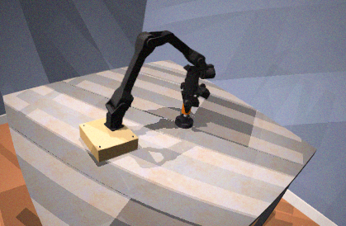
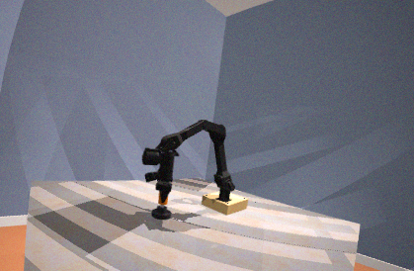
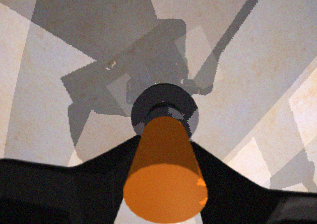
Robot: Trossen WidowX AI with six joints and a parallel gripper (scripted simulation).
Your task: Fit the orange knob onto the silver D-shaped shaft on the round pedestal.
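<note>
The orange knob (image 1: 183,110) (image 2: 165,202) (image 3: 165,192) is upright between the fingers of my gripper (image 1: 186,108) (image 2: 163,199) (image 3: 164,143), which is shut on it. The round black pedestal (image 1: 184,122) (image 2: 161,214) (image 3: 143,102) stands on the table right below the knob. None of the silver shaft (image 1: 185,115) shows between the knob's lower end and the pedestal in the top view. In the wrist view the knob covers the shaft. The knob's hole and the flat sides are hidden.
The arm's base sits on a pale wooden block (image 1: 117,144) (image 2: 225,204), to the left of the pedestal in the top view and to its right in the exterior view. The striped table (image 1: 223,173) (image 2: 267,237) carries shadows of the arm around the pedestal.
</note>
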